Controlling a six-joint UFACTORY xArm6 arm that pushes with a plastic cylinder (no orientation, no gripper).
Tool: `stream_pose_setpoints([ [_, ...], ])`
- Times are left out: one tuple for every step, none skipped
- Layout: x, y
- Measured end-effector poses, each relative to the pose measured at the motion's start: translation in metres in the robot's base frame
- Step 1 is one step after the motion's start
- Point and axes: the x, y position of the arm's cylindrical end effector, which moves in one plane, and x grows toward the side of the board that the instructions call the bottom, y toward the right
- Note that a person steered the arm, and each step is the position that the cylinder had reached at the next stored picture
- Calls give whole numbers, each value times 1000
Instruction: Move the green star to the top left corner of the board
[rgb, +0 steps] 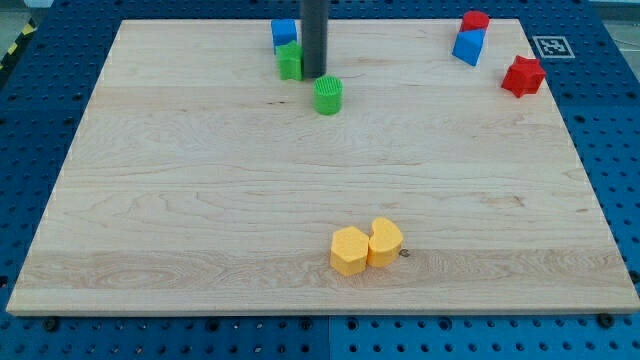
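Green star (290, 61) sits near the board's (200, 200) top edge, left of centre, touching my tip (314, 76) on its left (I carry no pincer, only a bare rod). A blue block (284, 31) lies just above it, a green cylinder (328, 95) just below-right. The top left corner lies well to its left, so pushing leftward looks right. No legible writing; only a fiducial marker (551, 46) at top right.

desk (200, 200): pale wood board, lit evenly
base (30, 100): blue perforated plate around the desk on all sides
marker (551, 46): black-and-white tag, far to the tool's right
tape (15, 45): yellow-black stripe, far left
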Motion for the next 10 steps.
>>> stream_pose_setpoints([
  [-1,-10],
  [-1,-25],
  [-1,-40],
  [-1,-62],
  [0,-80],
  [0,-73],
  [-1,-59],
  [-8,-59],
  [-20,-88],
  [-22,-92],
])
